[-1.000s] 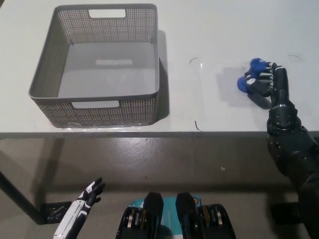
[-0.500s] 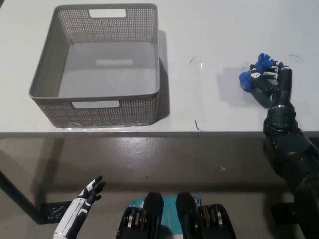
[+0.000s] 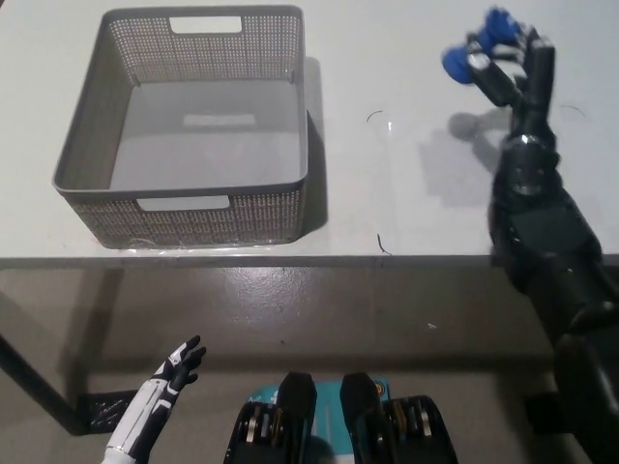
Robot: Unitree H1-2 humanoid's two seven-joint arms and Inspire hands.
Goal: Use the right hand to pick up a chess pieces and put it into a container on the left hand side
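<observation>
Right hand (image 3: pixel 508 60) has risen off the desk (image 3: pixel 406 193) since a second ago, fingers (image 3: pixel 484 72) pinching a blue chess piece (image 3: pixel 474 50) now carried in the air above its shadow. Pickup looks done; transfer leftward to the basket (image 3: pixel 184 203) remains. Count: one piece visible, possibly two lobes, cannot tell; one basket, nothing in it. Left hand (image 3: pixel 179 367) rests low beneath the desk edge, fingers spread.

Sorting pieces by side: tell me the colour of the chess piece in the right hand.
Blue chess piece, head view.
</observation>
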